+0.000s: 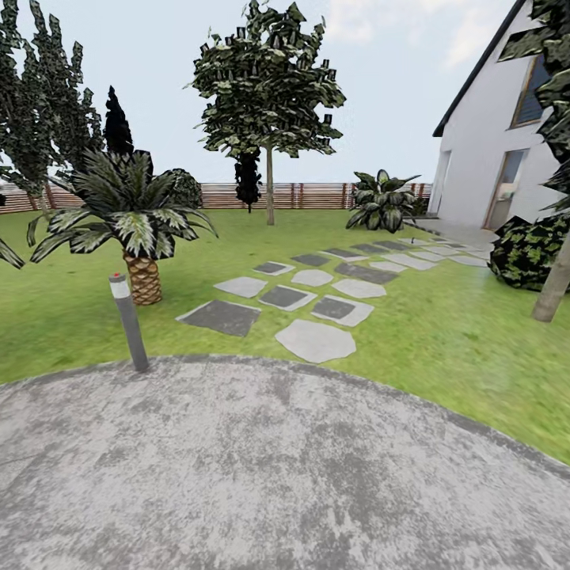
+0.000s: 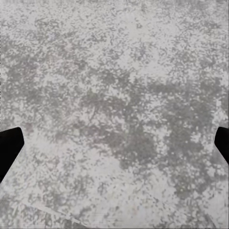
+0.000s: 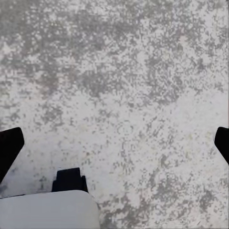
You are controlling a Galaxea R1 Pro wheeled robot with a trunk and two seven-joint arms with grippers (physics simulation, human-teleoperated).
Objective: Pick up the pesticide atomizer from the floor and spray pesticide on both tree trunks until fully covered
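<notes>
The head view looks across a round grey concrete pad (image 1: 269, 475) onto the lawn (image 1: 443, 332) of the garden, which a brown slatted fence (image 1: 317, 195) closes off at the back. A white house (image 1: 483, 150) with a door stands beyond the lawn, off the far right end of the stepping-stone path (image 1: 317, 297). That path runs from just past the pad's edge diagonally toward the house.

One tree (image 1: 267, 87) with a broad leafy crown rises behind the path, near the fence; its thin straight tree trunk (image 1: 270, 190) is bare. A second trunk (image 1: 552, 285), leaning, stands right of the path beside a dark round bush (image 1: 526, 249). Left of the path sits a short palm (image 1: 131, 214) with a scaly stub. A leafy plant (image 1: 384, 202) grows near the house end of the path. A grey bollard light (image 1: 128, 321) with a red cap stands tilted at the pad's edge, left of the path.

The atomizer cannot be made out anywhere on the ground.

In the left wrist view, the left gripper (image 2: 114, 143) hangs over mottled concrete with its dark fingertips (image 2: 9, 148) wide apart and nothing between them. In the right wrist view, the right gripper (image 3: 114, 145) is likewise spread and empty over the concrete, with a white-and-black part of the robot (image 3: 52, 207) below it.
</notes>
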